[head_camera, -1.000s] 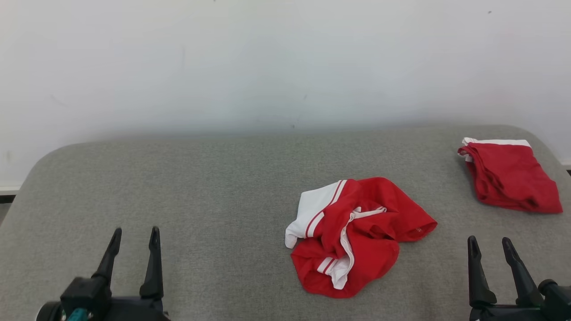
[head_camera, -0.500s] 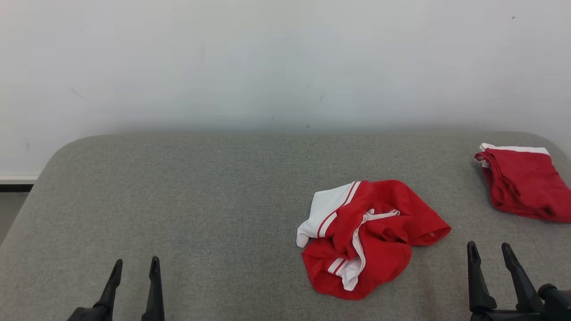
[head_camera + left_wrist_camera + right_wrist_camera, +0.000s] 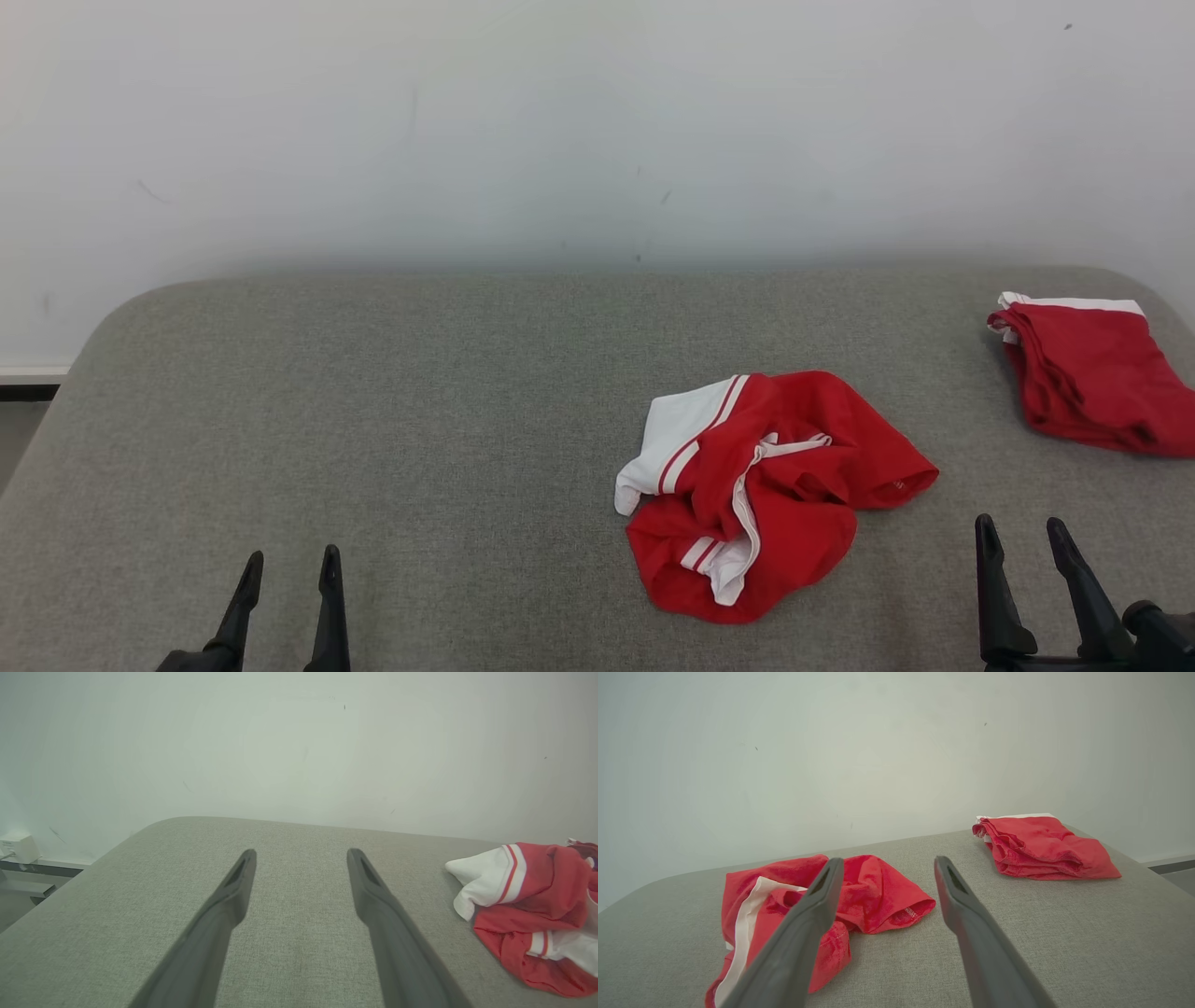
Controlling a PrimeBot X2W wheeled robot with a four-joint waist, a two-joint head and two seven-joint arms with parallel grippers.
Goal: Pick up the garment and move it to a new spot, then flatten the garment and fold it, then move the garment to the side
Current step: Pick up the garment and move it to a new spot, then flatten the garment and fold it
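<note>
Our left gripper (image 3: 290, 558) and right gripper (image 3: 1019, 525) gape empty over the grey padded table (image 3: 420, 420) bearing two garments: crumpled red-and-white cloth garment (image 3: 775, 495) near its middle, folded red cloth garment (image 3: 1092, 392) at its far-right corner.

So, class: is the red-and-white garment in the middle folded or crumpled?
Crumpled: the garment lies bunched in uneven, overlapping creases, not flat.

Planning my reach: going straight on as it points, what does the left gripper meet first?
Probably nothing: ahead of the left gripper lies bare cushion, then wall; the crumpled garment sits rightward.
</note>
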